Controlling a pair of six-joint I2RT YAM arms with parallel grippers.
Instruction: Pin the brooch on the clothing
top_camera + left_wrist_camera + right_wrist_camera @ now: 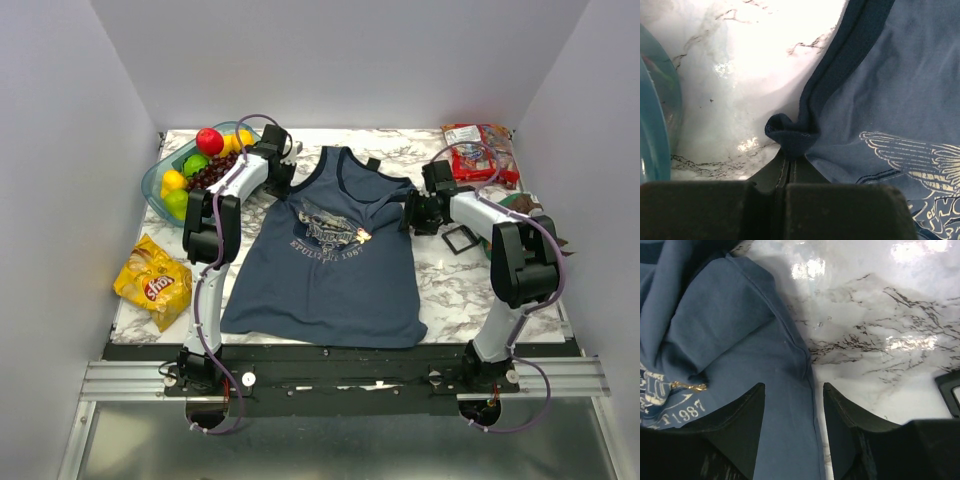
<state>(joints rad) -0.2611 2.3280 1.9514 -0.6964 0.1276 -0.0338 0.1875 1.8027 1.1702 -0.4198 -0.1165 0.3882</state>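
Observation:
The slate-blue tank top [330,275] lies flat mid-table, with its pale print on the chest. The tiny gold brooch [362,236] sits on the shirt at the print's right edge. It also shows in the right wrist view [690,386], beside the "1987" lettering. My left gripper [283,182] is shut on a bunched fold of the navy armhole trim [790,134] at the shirt's upper left; in the left wrist view the gripper [788,159] holds the fold tight. My right gripper [792,390] is open and empty over the shirt's right side seam, right of the brooch.
A blue bowl [155,182] of fruit stands at the back left. A yellow chip bag [153,280] lies at the front left. A red snack packet [480,150] is at the back right. A small black-framed square box [461,238] lies just right of my right gripper.

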